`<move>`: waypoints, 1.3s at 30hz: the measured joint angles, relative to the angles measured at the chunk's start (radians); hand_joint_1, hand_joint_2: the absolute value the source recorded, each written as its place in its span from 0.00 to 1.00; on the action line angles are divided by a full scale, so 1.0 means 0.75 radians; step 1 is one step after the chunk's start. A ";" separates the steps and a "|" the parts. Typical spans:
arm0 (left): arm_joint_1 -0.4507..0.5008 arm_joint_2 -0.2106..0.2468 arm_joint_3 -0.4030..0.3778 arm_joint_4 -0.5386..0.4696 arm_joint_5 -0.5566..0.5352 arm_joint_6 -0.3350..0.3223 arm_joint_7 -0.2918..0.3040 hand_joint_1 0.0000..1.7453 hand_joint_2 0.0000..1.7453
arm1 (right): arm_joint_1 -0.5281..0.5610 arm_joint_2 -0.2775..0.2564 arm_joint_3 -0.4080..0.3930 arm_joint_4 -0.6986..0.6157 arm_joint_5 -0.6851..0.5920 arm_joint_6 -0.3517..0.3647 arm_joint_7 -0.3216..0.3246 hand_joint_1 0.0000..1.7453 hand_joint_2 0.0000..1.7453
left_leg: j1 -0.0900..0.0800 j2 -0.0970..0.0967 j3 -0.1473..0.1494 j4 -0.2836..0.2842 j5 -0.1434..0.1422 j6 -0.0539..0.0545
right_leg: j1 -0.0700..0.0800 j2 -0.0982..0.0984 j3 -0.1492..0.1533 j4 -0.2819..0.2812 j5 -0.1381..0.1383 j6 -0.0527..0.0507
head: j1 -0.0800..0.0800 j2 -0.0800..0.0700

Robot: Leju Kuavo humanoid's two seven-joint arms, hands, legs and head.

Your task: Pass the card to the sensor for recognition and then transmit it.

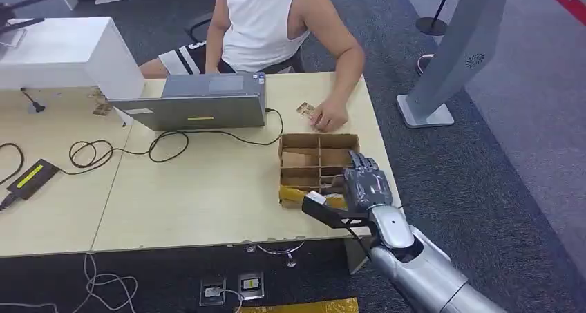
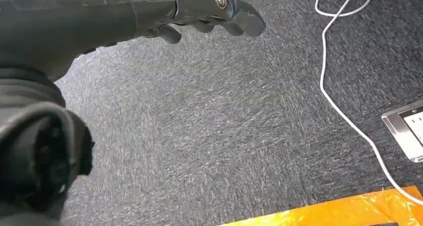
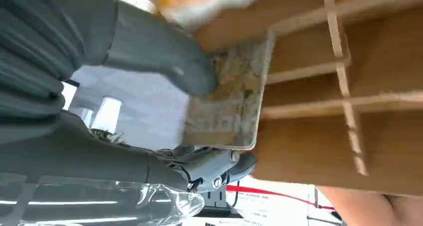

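- Pale wood surface (image 1: 207,188) fills your head view, carrying a grey laptop (image 1: 197,102), a black cable (image 1: 166,141) looping across it, and a white box (image 1: 65,54) at the far left corner.
- You see a divided cardboard box (image 1: 314,162) near the surface's right edge, and your right robot hand (image 1: 365,182) sits over its near right corner.
- A person in a white sleeveless top sits at the far side, one hand (image 1: 330,116) resting on the surface just beyond the box.
- Left wrist view: your left robot hand (image 2: 209,14) hangs over dark grey carpet (image 2: 224,136) holding nothing, its fingers loosely extended; a white cord (image 2: 339,96) trails nearby.
- Right wrist view: your right robot hand (image 3: 164,86) pinches a worn, mottled card (image 3: 232,96) between thumb and fingers, the card lying against the cardboard dividers (image 3: 339,61) of the box.
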 joint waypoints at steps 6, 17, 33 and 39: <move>0.002 -0.001 0.026 0.000 -0.021 0.000 -0.001 0.00 0.00 | -0.001 0.003 0.000 0.000 -0.007 -0.001 -0.003 1.00 1.00 | 0.000 0.000 0.000 0.000 0.000 0.000 | 0.000 0.000 0.000 0.000 0.000 0.000 | 0.000 0.000; 0.004 -0.005 0.056 0.000 -0.037 0.000 -0.004 0.00 0.00 | -0.002 0.006 0.000 0.004 -0.007 -0.002 -0.007 1.00 1.00 | 0.000 0.000 0.000 0.000 0.000 0.000 | 0.000 0.000 0.000 0.000 0.000 0.000 | 0.000 0.000; 0.004 -0.015 0.087 0.000 -0.065 0.000 -0.005 0.00 0.00 | -0.002 0.006 0.000 0.007 -0.007 -0.009 -0.016 1.00 1.00 | 0.000 0.000 0.000 0.000 0.000 0.000 | 0.000 0.000 0.000 0.000 0.000 0.000 | 0.000 0.000; 0.004 -0.018 0.093 0.000 -0.074 0.000 -0.010 0.00 0.00 | -0.002 0.006 -0.001 0.007 -0.007 -0.008 -0.017 1.00 1.00 | 0.000 0.000 0.000 0.000 0.000 0.000 | 0.000 0.000 0.000 0.000 0.000 0.000 | 0.000 0.000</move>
